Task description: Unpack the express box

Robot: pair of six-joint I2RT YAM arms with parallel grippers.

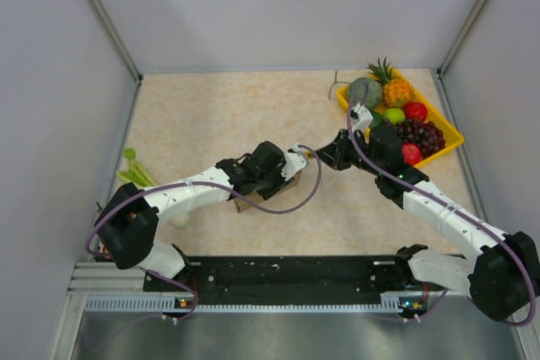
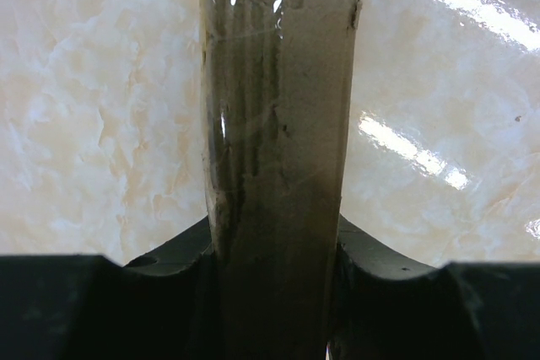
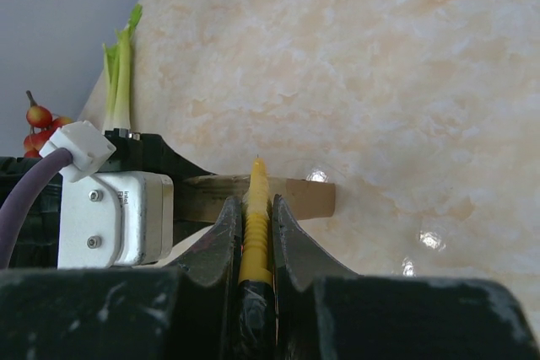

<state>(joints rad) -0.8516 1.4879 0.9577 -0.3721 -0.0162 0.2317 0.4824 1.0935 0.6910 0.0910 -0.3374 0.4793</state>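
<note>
Pale marbled tabletop (image 1: 228, 107), grey walls (image 1: 278, 6) on three sides. The box (image 2: 278, 141) sits near centre, and my left hand (image 2: 274, 284) is grasping it by its sides. My right hand (image 3: 255, 212), at its 2 o'clock, is clenched on a yellow stick (image 3: 257, 179). A fruit tray (image 1: 451, 134) crowds the 2 o'clock corner and green onions (image 1: 135, 170) the 9 o'clock edge; 11 o'clock lies open.

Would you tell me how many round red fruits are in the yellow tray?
2. One red fruit sits near the tray's far rim; the other lies at its near edge beside the grapes. The right arm may hide more.
</note>
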